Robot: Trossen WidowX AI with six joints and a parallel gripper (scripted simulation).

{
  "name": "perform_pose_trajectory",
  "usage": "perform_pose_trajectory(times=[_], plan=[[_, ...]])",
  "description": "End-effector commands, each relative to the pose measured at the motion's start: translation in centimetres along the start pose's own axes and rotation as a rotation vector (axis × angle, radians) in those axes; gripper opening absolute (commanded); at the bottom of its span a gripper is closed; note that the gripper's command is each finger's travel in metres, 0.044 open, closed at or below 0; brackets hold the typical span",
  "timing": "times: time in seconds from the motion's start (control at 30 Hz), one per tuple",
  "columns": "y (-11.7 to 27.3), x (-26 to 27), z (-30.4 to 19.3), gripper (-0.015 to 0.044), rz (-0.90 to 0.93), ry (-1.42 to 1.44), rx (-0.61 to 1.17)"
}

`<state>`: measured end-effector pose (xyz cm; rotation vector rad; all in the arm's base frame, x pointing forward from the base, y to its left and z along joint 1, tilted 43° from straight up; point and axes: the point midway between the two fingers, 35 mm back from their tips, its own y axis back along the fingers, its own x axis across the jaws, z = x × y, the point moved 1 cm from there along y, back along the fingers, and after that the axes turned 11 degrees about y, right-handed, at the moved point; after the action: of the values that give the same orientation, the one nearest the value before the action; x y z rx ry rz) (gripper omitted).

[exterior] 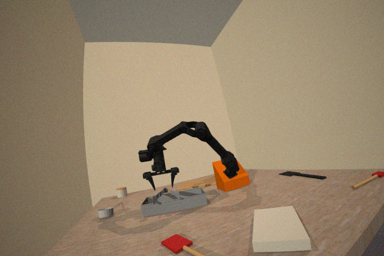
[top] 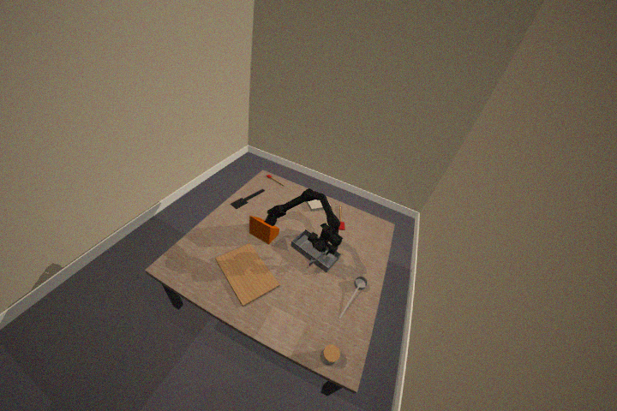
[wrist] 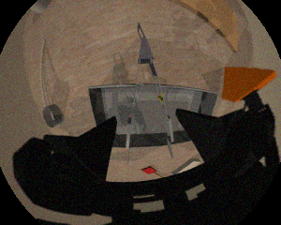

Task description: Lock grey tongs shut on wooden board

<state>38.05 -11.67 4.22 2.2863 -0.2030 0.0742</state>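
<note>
In the exterior view I see my gripper point(exterior: 163, 188) point(wrist: 147, 115) hanging above the roasting tin point(exterior: 175, 206) point(wrist: 155, 141) point(top: 303, 251), with its two black, pointed fingers spread wide and nothing between them. The grey tongs point(wrist: 144, 49) lie open across this tin; in the wrist view their hinge end reaches out over one long wall, and the two thin arms go over the opposite wall. A small yellow mark point(wrist: 160, 97) point(exterior: 169, 191) is on one arm of the tongs.

The tin is a grey, long box with thin straight walls, and its inside looks dull and shaded. The wooden board point(top: 248, 274) point(wrist: 215, 19) is flat and rectangular, with a warm grain, and it lies apart from the tin. The orange block point(top: 263, 229) point(exterior: 234, 181) point(wrist: 245, 83), with a sloping face, stands by the arm's foot, near the space between tin and board, so I consider it as an obstacle at the side.

On the other side of the tin is a round metal saucepan point(top: 360, 282) point(exterior: 105, 212) point(wrist: 52, 115) with a long thin handle. Farther is a pale jar point(top: 331, 354) point(exterior: 121, 192) with a wood-coloured top. A cream slab point(exterior: 280, 229) point(top: 314, 205), thick and with plain faces, lies near a red-headed tool point(exterior: 176, 243) point(top: 341, 225) point(wrist: 149, 170) with wooden handle. A black spatula point(exterior: 302, 175) point(top: 247, 199) and a second red-headed tool point(exterior: 369, 180) point(top: 274, 180) lie well apart from the tin, on the pinkish, streaked table point(top: 188, 261) point(exterior: 229, 220).
</note>
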Motion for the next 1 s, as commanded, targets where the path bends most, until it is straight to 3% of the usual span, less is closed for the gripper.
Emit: perform_pose_trajectory(times=[0.0,0.97], plan=[[-1.1,-0.1,-0.1,0.0440,-0.007,-0.006,0.008],[-5.8,-0.4,-0.3,0.0440,-0.006,-0.005,0.012]])
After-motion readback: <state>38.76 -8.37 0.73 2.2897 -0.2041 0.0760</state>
